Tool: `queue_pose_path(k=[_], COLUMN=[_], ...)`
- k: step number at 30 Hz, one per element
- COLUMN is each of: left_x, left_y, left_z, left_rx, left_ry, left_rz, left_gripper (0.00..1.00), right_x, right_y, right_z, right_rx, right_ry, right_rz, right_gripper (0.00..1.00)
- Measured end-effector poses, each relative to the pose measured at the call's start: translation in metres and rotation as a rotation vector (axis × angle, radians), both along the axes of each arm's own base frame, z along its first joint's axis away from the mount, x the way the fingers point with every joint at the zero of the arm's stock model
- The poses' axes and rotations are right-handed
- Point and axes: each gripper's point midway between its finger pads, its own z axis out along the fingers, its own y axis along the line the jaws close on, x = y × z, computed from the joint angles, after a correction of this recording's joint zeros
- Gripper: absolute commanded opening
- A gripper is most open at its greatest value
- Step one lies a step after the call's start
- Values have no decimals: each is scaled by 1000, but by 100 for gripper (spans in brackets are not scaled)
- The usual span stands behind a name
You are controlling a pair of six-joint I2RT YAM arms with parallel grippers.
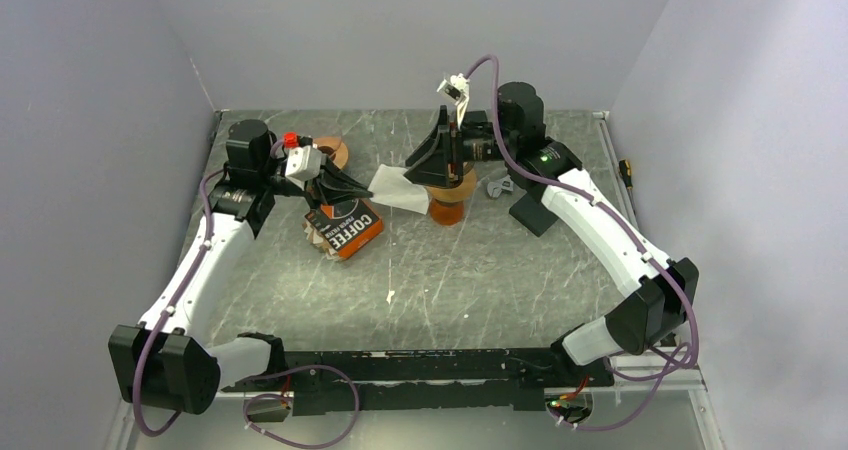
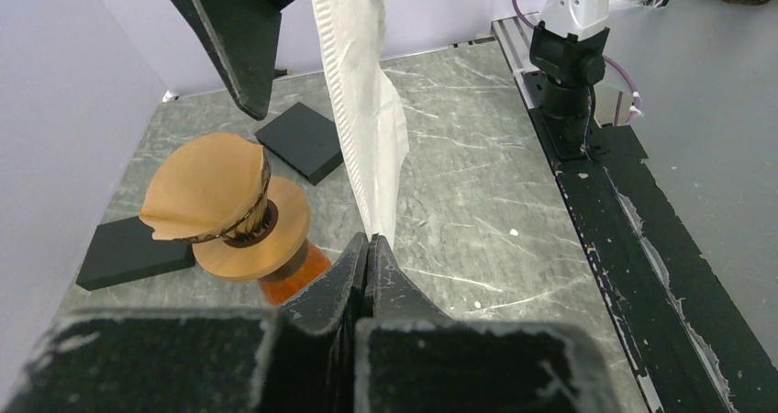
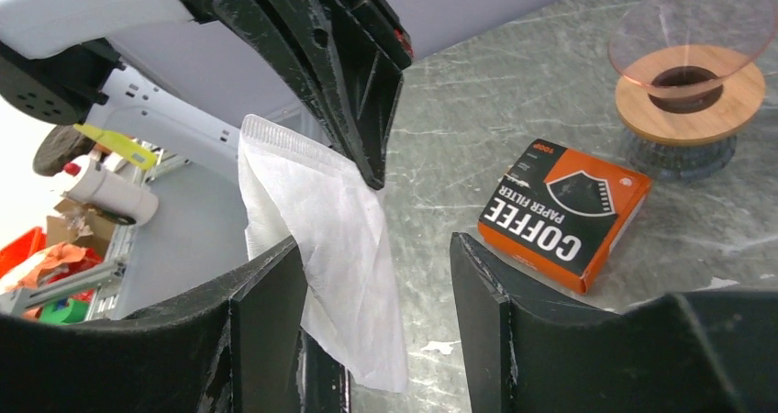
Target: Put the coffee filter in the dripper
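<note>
The left claw point(image 2: 367, 243) is clamped tight on a corner of the white coffee filter point(image 2: 367, 110), held clear of the counter point(image 2: 477, 202). The right claw point(image 3: 374, 246), wide open, apparently brackets its far edge; the dripper point(image 2: 240, 248) sits just beneath.

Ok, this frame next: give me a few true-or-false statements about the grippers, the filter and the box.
1. The left gripper is shut on the white filter. True.
2. The right gripper is clamped on the filter. False: its jaws stand open.
3. The orange box lies flat on the table. True.
4. The white filter sits in the dripper. False: it hangs in the air, apart from the dripper.
</note>
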Motion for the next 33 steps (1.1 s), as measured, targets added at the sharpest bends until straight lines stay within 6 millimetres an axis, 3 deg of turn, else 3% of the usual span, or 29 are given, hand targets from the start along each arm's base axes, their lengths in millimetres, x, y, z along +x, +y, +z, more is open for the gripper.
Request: queue_pose_path(k=[3,8,14,15,16,17,19,20,27,33], left_x=[-1,-1,1,2,3,4,8,11,39,64], left_y=[0,0,0,0,0,0,0,1,12,26], left_z=[1,4,9,9,9,9,8,8,8,9], left_rx=[0,-7,-16,-16,-15,-14,-12,-9,-6,-13], left_ry=[-2,1,0,0,0,-1,-7,1,57,280], left_rz=[0,3,21,26,30,35,59,85,340,565], left_gripper=[0,0,0,4,17,39,95,99,100,100], right_x=[5,11,11,10,10,10,10,10,23,43], right_y=[-1,-1,-1,-1,-1,-1,-1,-2,-5,-10], right_z=[-3,-8,-16,-18,-19,-19,-18,-18,-17,-18], right_rx=[-11,-33,-41,-43,-43,-43,-43,-43,-59,-83], right_ry=[-2,-12,-13,-9,-7,-6,-8,-9,-26,-41], right_rz=[-27,-64,-57,-57,-56,-55,-57,-58,-151,-272], right_gripper=[58,39,0,0,0,0,0,0,0,0])
